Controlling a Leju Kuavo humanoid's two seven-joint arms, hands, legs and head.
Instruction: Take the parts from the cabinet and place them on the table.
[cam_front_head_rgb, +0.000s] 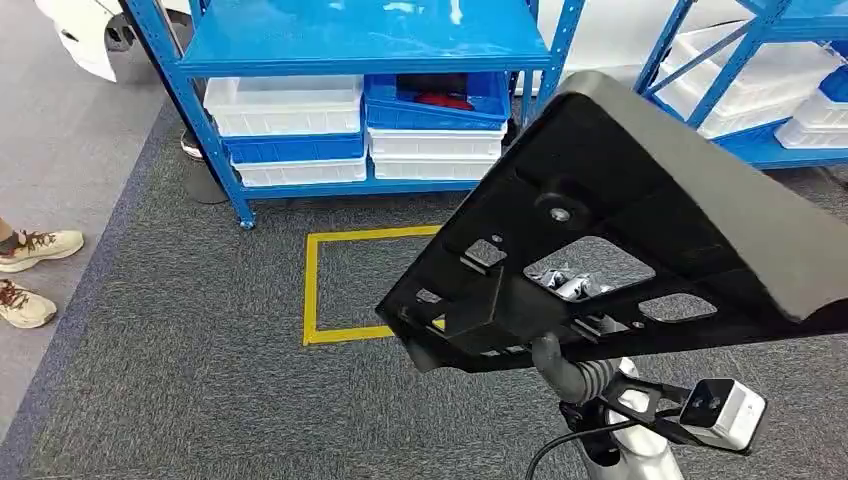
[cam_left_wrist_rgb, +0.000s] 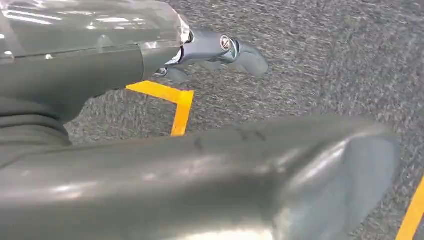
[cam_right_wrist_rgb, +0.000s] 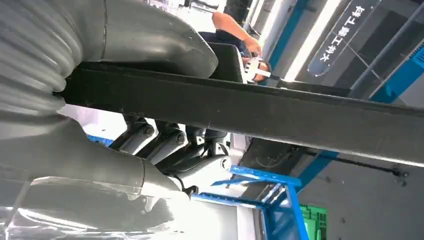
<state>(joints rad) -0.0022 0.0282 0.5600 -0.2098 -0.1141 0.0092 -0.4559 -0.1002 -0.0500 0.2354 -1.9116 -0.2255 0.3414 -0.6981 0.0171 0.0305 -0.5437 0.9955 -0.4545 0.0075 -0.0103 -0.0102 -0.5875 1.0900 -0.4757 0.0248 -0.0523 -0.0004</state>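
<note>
A: What is being held, and how?

B: A large flat black plastic part (cam_front_head_rgb: 640, 240), matt, roughly triangular, with cut-out openings and a screw boss, is seen in the head view held up in the air and tilted, above the grey carpet (cam_front_head_rgb: 200, 380). It is gripped by the right hand (cam_front_head_rgb: 575, 365) from beneath; silver finger parts are glimpsed through one opening. In the right wrist view the part's edge (cam_right_wrist_rgb: 280, 115) runs as a dark bar across the picture, clamped between the thick grey thumb (cam_right_wrist_rgb: 150, 35) on one face and the silver fingers (cam_right_wrist_rgb: 165, 145) on the other.

A: And the left hand?

B: In the left wrist view the left hand (cam_left_wrist_rgb: 220, 52) is seen over the carpet, with its fingers wide open and nothing seen in them. A broad blurred grey shape (cam_left_wrist_rgb: 250, 180) fills the near part of that picture; what it is cannot be told.

A: What else is shown?

B: A blue metal shelving rack (cam_front_head_rgb: 360, 60) with white and blue plastic bins (cam_front_head_rgb: 290, 110) stands beyond a yellow tape rectangle (cam_front_head_rgb: 312, 290) on the carpet. Something red lies in one blue bin, too small to identify. A person's two beige shoes (cam_front_head_rgb: 30, 275) are cut off at the edge.
</note>
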